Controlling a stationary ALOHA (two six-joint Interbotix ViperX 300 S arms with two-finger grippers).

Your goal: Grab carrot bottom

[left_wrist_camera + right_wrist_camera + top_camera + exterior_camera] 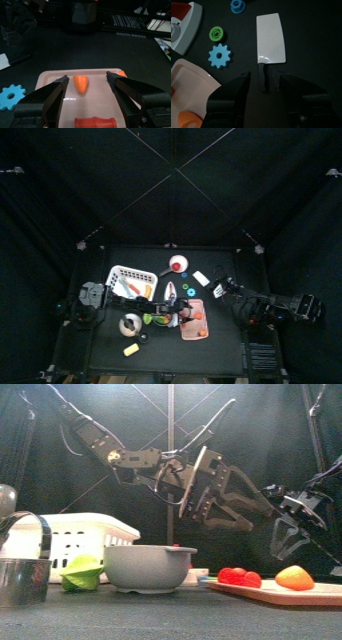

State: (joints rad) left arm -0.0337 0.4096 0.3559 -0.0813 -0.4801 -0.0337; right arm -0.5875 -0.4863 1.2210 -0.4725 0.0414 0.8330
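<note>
Orange carrot (81, 83) lies on the pink board (51, 76), between the left gripper's (87, 83) wide-spread jaws hovering above it. Right gripper (265, 80) hovers open over the handle of a white knife (271, 38) on the black table (314, 30).

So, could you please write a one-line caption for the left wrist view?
Open left gripper poised above the carrot lying on the pink board, beside a red piece.
</note>
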